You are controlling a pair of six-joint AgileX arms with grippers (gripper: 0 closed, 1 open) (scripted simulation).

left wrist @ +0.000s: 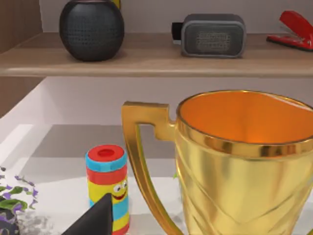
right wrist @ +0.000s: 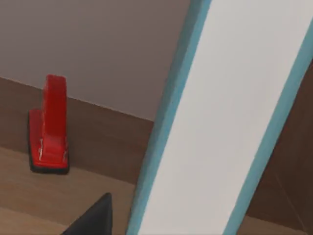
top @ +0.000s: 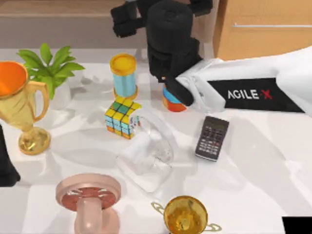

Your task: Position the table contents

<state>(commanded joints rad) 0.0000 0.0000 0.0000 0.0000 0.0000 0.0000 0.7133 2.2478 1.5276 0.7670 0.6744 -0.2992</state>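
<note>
The white table (top: 263, 165) carries a gold trophy (top: 19, 105) with an orange inside at the left and a Rubik's cube (top: 122, 118) in the middle. A blue cylinder (top: 123, 73) with a yellow lid stands behind the cube. A clear jug (top: 146, 156) lies in front of it, and a black calculator (top: 212, 138) lies to the right. My right arm reaches from the right over a striped can (top: 173, 101), with its gripper (top: 163, 12) at the back by the shelf. A white slab with teal edges (right wrist: 225, 117) crosses the right wrist view up close. My left gripper (top: 7, 163) sits at the left edge beside the trophy (left wrist: 244, 166).
A potted plant (top: 48, 68) stands at the back left. A pink spool (top: 87, 195) and a second gold cup (top: 185, 214) sit near the front edge. The wooden shelf (left wrist: 146, 58) holds a round black speaker (left wrist: 91, 29), a grey box (left wrist: 212, 34) and a red stapler (right wrist: 49, 125). A drawer unit (top: 263, 29) stands at the back right.
</note>
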